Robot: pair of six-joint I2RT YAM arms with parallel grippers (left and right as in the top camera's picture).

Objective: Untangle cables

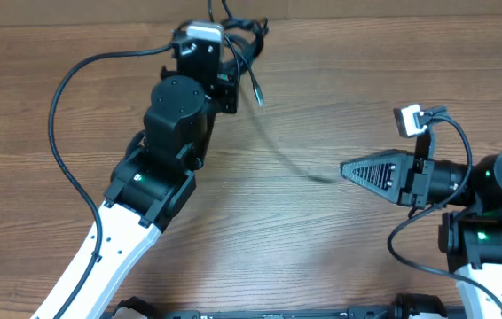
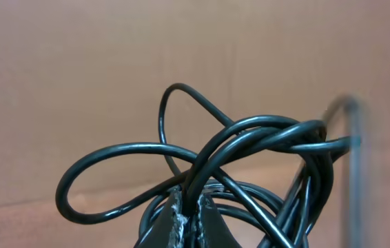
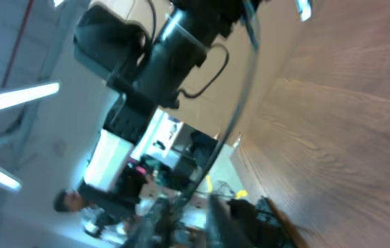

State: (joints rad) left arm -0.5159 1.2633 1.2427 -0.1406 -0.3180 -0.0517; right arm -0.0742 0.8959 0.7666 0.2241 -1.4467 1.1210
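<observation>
At the far side, the left gripper (image 1: 233,64) holds the cables (image 1: 246,37) bunched. One blurred strand trails rightward, seemingly reaching the right gripper (image 1: 347,168).

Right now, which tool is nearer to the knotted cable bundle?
Left. The left tool is shut on the cable bundle; the right tool sits well apart on the right, with only one blurred strand reaching toward it.

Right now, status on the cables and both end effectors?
Left end effector shut on tangled cables. Right end effector at one blurred strand, grip unclear. Nothing blocking.
</observation>
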